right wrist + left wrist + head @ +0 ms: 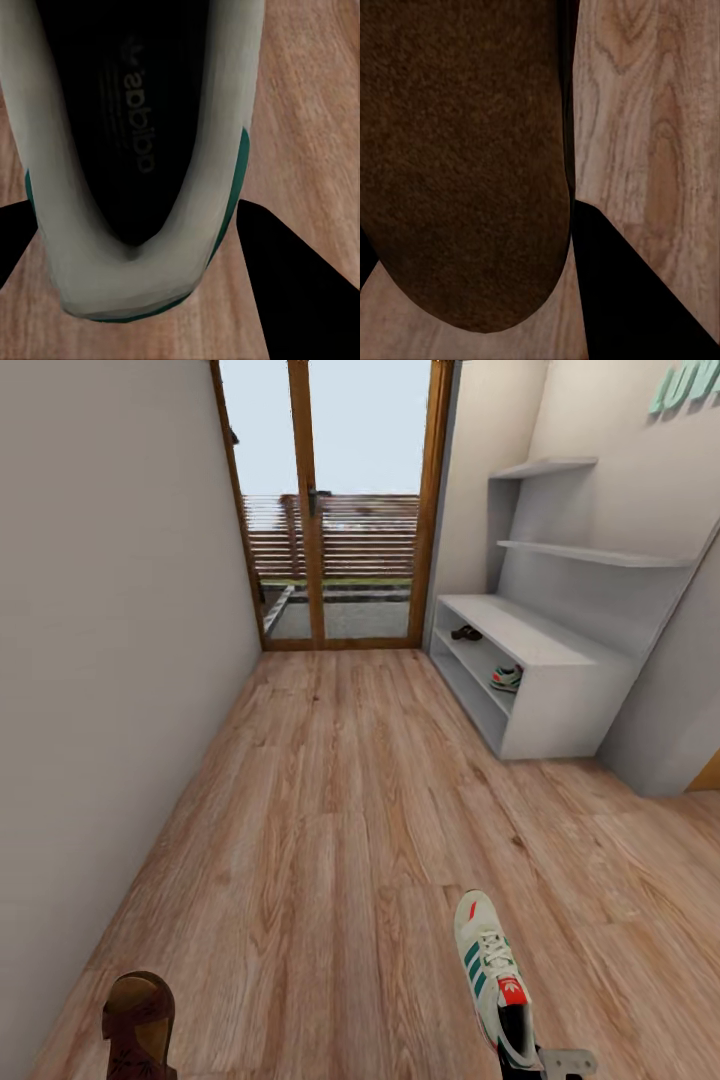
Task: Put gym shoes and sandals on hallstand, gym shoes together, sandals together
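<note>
Corridor floor [330,810] of light wood planks runs ahead to a glass door [330,500] at the far end. Grey shoe rack [560,660] stands against the right wall, far right of me. On its lower shelf sit one sandal [466,632] toward the far end and one gym shoe [507,678] nearer me, apart from each other. Second gym shoe [492,975] is near me on the right, toe pointing away, heel toward me; my right gripper [139,225] is at its heel, dark fingers [289,285] on either side of the heel in the right wrist view, so I read it as clamped on the shoe. A bit of grey gripper hardware shows at the heel in the head view. Second sandal [140,1025] is near me on the left, brown and close to the left wall. In the left wrist view its brown surface [457,157] sits right against my left finger [622,292]; whether that gripper is closed on it I cannot tell.
</note>
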